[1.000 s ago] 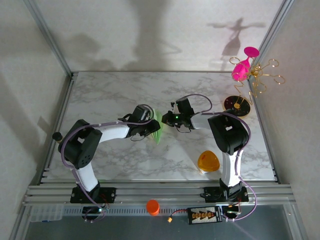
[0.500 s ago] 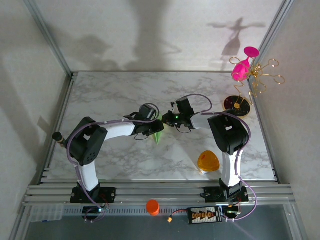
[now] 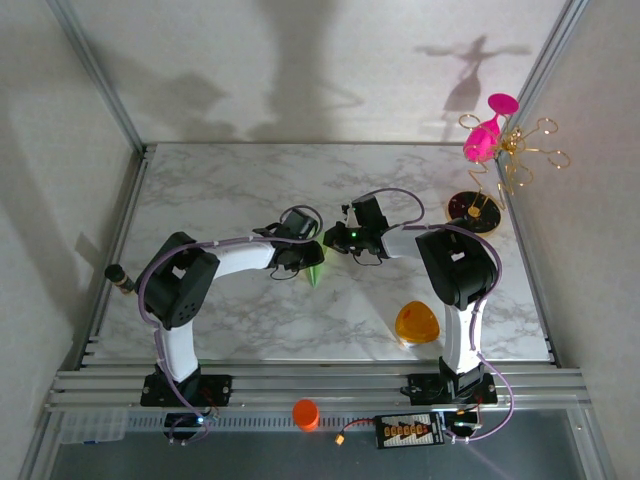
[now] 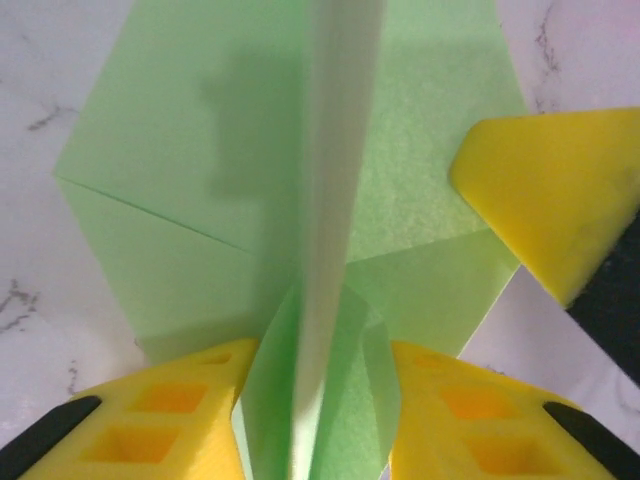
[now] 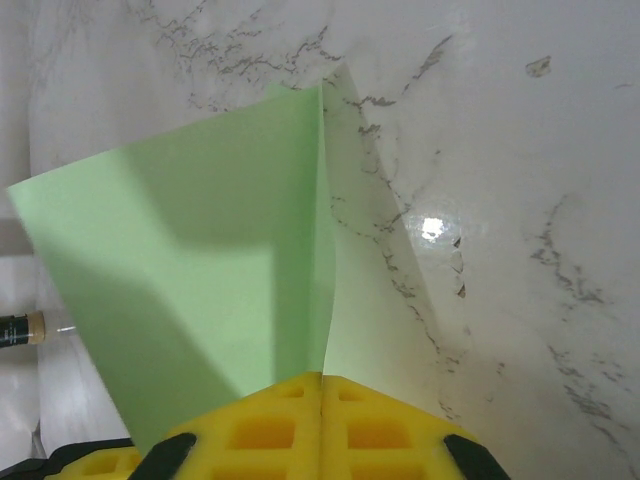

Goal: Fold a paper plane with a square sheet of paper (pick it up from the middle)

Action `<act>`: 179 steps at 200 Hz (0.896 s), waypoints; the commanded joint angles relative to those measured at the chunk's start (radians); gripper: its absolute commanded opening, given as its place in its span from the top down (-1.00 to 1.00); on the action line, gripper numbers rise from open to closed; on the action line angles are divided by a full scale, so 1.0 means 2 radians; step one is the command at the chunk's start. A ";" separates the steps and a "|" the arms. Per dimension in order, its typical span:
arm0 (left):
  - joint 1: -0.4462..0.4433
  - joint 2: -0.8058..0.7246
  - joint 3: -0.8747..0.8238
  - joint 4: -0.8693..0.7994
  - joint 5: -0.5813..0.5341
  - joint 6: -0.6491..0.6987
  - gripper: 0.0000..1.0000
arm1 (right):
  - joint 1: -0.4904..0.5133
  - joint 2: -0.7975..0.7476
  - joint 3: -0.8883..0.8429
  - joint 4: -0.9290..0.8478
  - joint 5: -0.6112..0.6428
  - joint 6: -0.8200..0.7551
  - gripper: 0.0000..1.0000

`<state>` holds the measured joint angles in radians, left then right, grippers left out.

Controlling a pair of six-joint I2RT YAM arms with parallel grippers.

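The pale green paper plane lies mid-table as a narrow pointed fold, its tip toward the near edge. In the left wrist view the paper plane shows diagonal creases and a raised centre ridge. My left gripper straddles that ridge, open a finger's width, with paper flaps brushing both fingers. From above, the left gripper covers the paper's left part. My right gripper comes in from the right. In its own view the right gripper is shut on the paper plane at the fold's edge; its fingertip also shows.
An orange rounded-triangle object lies at the near right. A pink glass hangs on a gold wire stand with a dark round base at the far right. An orange cap sits on the front rail.
The left arm has swung right and its gripper has come over the paper, covering more of it. The right arm has stayed put, still holding the fold.
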<state>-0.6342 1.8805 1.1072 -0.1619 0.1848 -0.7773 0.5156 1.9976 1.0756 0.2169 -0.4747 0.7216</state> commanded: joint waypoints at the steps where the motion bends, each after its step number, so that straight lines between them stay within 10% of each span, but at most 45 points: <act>1: -0.004 -0.003 0.015 -0.024 -0.030 0.000 0.35 | 0.002 0.006 0.010 -0.009 -0.004 -0.007 0.86; 179: -0.013 0.032 0.055 -0.070 -0.045 0.008 0.72 | 0.002 0.002 0.011 -0.006 -0.006 -0.005 0.75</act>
<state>-0.6521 1.9312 1.1896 -0.2481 0.1390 -0.7761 0.5156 1.9980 1.0756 0.2169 -0.4751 0.7219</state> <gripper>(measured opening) 0.160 0.108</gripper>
